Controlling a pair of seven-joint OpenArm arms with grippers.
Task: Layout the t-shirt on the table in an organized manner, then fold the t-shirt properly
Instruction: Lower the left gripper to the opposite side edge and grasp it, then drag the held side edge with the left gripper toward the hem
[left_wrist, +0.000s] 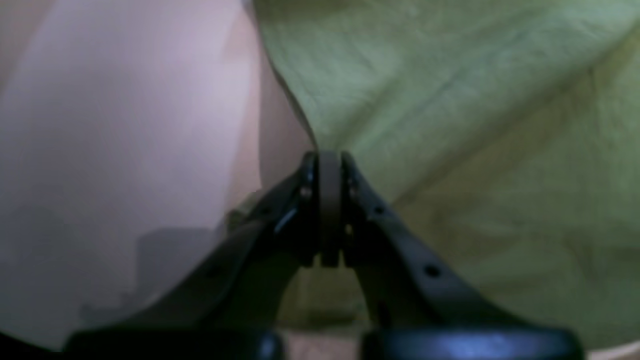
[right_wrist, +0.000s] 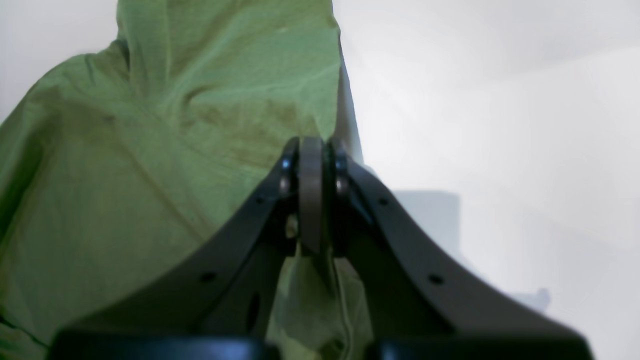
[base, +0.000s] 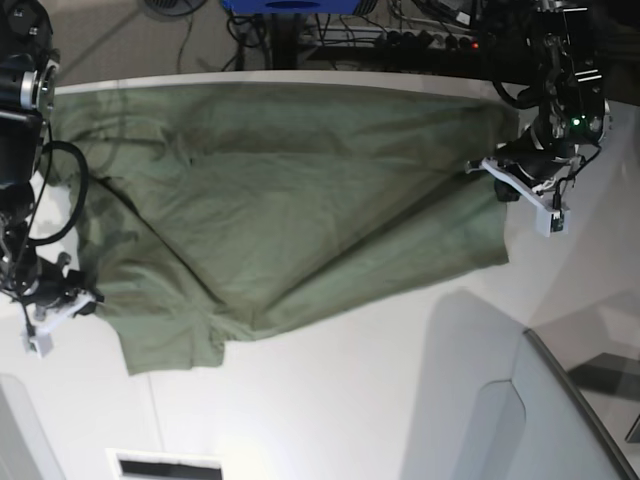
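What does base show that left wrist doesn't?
Base only: the whole t-shirt spread across the table, both arms at its opposite edges, the right gripper at the shirt's edge, the grey panel, cables behind the table.
Left wrist only: the left gripper shut on a fold of the shirt's edge, seen close.
Both: green fabric on the white tabletop, and the left gripper at the shirt's edge.

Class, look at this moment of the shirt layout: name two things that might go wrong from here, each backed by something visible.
1. Both the left gripper and right gripper pinch only the fabric's edge, so the t-shirt might slip free if pulled.
2. Diagonal creases run across the cloth and its far edge lies near the table rim; uneven pulling could set wrinkles or drag it over.
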